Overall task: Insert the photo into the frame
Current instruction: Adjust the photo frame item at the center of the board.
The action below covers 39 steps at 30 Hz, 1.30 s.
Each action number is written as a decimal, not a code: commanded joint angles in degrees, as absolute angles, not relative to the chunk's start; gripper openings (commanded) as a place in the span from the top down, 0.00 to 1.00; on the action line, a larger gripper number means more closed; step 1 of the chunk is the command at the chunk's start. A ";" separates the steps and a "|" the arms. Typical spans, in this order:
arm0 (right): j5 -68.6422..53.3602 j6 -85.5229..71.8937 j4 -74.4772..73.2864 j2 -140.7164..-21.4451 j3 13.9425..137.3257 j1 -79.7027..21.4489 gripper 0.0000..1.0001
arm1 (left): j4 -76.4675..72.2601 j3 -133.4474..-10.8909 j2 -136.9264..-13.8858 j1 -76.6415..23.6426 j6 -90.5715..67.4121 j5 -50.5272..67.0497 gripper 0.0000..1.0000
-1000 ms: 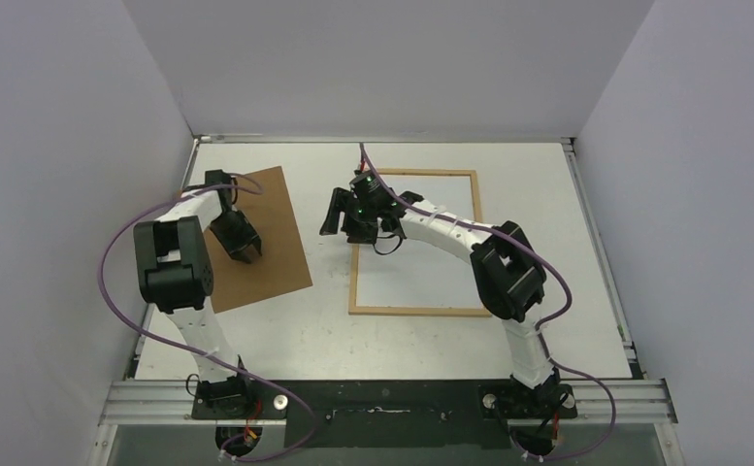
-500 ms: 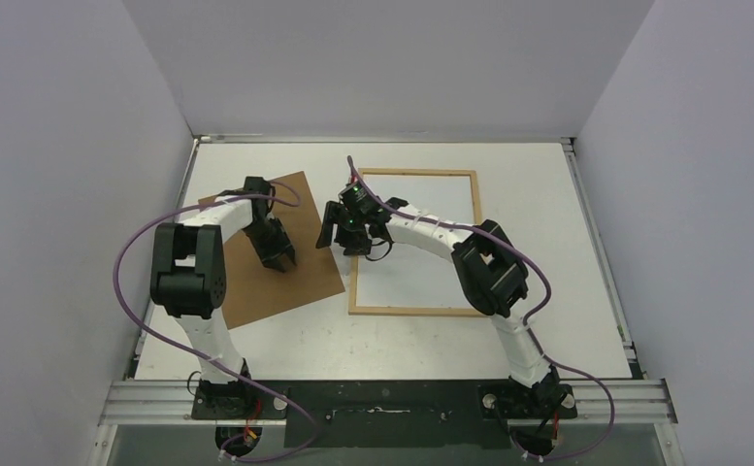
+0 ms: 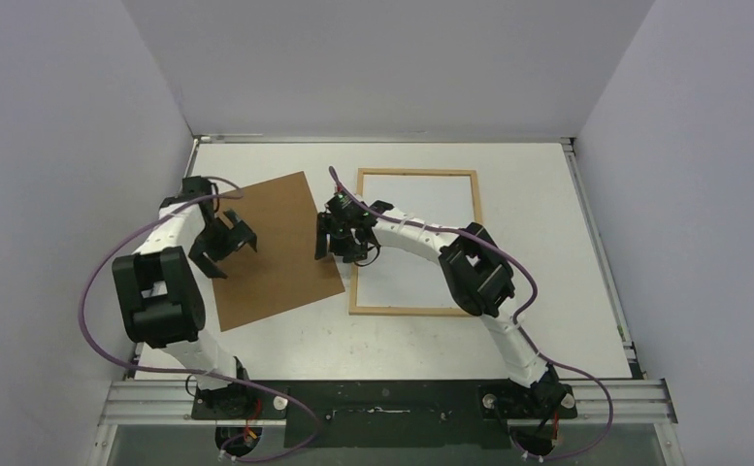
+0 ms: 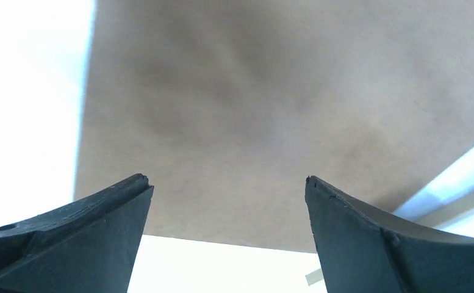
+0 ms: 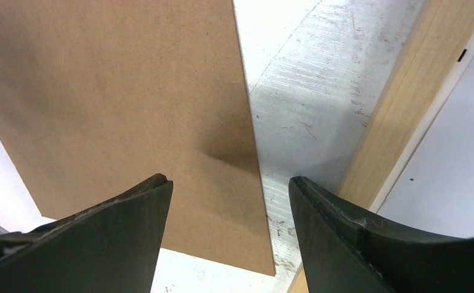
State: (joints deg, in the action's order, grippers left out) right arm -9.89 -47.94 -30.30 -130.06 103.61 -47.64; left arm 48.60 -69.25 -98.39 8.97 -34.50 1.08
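the photo (image 3: pixel 421 228) seems to lie white side up inside the frame (image 3: pixel 413 311) — a thin, light, floppy sheet that we judge easy to crease, better pushed flat at an edge than pinched. the frame is stiff strips of pale wood, and just beside it lies a matte brown hardboard panel (image 3: pixel 276 262). the left gripper (image 4: pixel 225 183) and the right gripper (image 5: pixel 229 180) both stand wide and hold nothing — the right one is over the panel's edge.

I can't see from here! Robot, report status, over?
Both open, empty: left gripper above brown board, right gripper over its edge. Inside frame: seemingly the photo, white side up. Board beside frame, not on it.
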 commanded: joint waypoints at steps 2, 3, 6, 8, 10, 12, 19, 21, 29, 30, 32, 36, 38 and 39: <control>-8.34 -45.78 -34.02 -131.54 103.97 -48.00 0.28 | 46.52 -61.76 -94.57 13.49 -35.95 -0.02 0.03; -8.74 -45.64 -33.89 -131.69 104.04 -48.03 0.28 | 45.60 -60.56 -94.42 13.86 -36.54 1.19 0.03; -10.03 -45.32 -33.84 -132.33 104.47 -48.08 0.28 | 44.71 -57.26 -93.96 14.49 -39.81 -2.37 0.04; -10.81 -45.11 -33.71 -132.70 104.59 -48.08 0.28 | 44.76 -55.15 -92.75 14.50 -43.00 -5.94 0.04; -11.34 -45.09 -33.50 -132.93 104.30 -48.08 0.28 | 42.92 -53.12 -91.09 14.50 -44.14 -6.93 0.04; -11.70 -45.03 -33.38 -133.06 104.03 -47.99 0.28 | 41.75 -52.12 -89.83 14.50 -44.29 -8.35 0.04; -12.13 -45.34 -32.20 -132.44 102.66 -47.47 0.28 | 41.57 -53.29 -90.91 14.56 -38.54 -13.80 0.03; -12.33 -45.50 -31.04 -132.01 101.74 -47.31 0.27 | 37.50 -52.76 -90.59 15.19 -35.62 -12.84 0.03; -15.84 -45.53 -25.51 -132.20 98.99 -46.55 0.27 | 24.21 -54.41 -91.80 21.62 -27.39 -3.77 0.07; -16.20 -45.61 -25.07 -132.27 98.89 -46.33 0.27 | 23.14 -54.44 -92.42 22.52 -26.91 -1.91 0.08; -16.84 -45.53 -24.70 -132.58 99.02 -45.92 0.27 | 22.23 -54.73 -94.36 24.45 -26.65 2.67 0.12; -17.48 -45.48 -24.63 -133.82 100.48 -45.45 0.27 | 23.42 -55.49 -98.27 25.80 -28.51 7.21 0.17; -17.49 -45.44 -25.69 -134.62 101.76 -45.37 0.27 | 22.61 -55.17 -99.38 25.84 -29.27 9.10 0.19; -17.49 -45.44 -26.30 -135.16 102.38 -45.35 0.27 | 22.64 -55.23 -100.08 25.83 -29.59 10.35 0.21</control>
